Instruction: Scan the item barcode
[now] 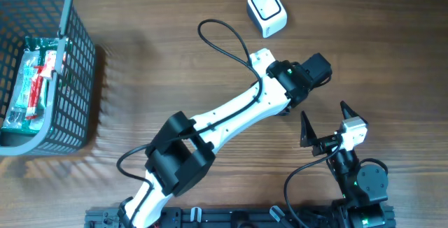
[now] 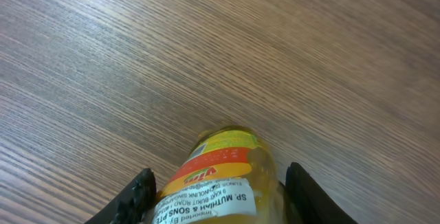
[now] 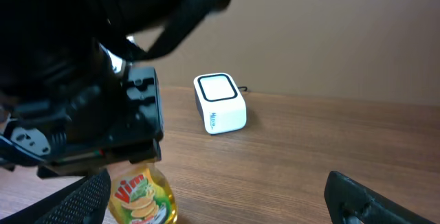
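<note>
The item is a yellow Vim dish-soap bottle with a white printed label. My left gripper is shut on it, one black finger on each side. In the right wrist view the bottle hangs upright under the left gripper, its base cut off by the frame edge. From overhead the left gripper hides the bottle. The white barcode scanner sits at the table's far edge, apart from the bottle; it shows as a scanner with its window facing me. My right gripper stands open and holds nothing.
A grey mesh basket stands at the far left with packaged goods inside. A black cable loops across the wood near the left arm. The right arm's base is at the front right.
</note>
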`<state>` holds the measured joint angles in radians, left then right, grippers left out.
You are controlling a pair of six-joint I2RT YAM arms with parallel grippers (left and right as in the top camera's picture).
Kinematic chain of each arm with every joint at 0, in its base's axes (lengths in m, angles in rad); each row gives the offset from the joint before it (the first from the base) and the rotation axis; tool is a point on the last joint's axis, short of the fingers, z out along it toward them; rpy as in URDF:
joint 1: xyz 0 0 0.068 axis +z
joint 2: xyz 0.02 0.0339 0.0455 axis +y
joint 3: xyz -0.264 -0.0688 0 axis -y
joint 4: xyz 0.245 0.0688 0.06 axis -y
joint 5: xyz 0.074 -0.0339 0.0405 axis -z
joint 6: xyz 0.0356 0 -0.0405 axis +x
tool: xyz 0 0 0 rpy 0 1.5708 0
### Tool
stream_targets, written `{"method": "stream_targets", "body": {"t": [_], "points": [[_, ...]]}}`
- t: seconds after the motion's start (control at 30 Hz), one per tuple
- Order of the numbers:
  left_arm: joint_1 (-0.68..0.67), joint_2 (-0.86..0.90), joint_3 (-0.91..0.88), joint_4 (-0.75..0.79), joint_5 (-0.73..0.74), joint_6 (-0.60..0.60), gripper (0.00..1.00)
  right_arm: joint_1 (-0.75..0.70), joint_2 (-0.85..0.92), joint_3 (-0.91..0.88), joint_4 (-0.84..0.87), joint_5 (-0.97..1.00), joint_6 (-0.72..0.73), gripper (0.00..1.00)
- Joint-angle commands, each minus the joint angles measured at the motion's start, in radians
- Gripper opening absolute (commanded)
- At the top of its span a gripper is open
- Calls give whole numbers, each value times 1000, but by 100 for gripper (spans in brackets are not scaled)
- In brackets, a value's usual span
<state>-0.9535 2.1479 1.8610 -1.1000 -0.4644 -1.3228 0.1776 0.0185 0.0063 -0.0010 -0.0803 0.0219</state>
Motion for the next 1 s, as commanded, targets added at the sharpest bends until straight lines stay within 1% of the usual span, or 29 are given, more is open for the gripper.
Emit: {"method": "stream_targets", "body": {"t": [0.0,0.13,0.43,0.57,0.6,0.77,0.83,0.87,0.97], "points": [[2,2,3,-1,-45,-32,38,-5,-2,-1,2,13,6,100],[2,3,3,-1,-42,-31,46,-5,-2,-1,2,13,6,100],[2,7,3,-1,-23,-23,48,-5,-2,-1,2,13,6,100],[2,8,3,-1,-23,-20,62,-5,-2,-1,2,13,6,100],[2,8,3,-5,-23,-20,70,-5,-2,-1,2,13,6,100],[2,8,3,-16,-23,-20,88,-5,-2,-1,2,13,6,100],[2,8,3,-16,-23,-20,98,-5,-2,-1,2,13,6,100],[2,8,3,-16,-23,-20,100,-5,-2,-1,3,13,6,100],[2,8,3,-21,-19,-16,100,-5,-2,-1,2,13,6,100]]}}
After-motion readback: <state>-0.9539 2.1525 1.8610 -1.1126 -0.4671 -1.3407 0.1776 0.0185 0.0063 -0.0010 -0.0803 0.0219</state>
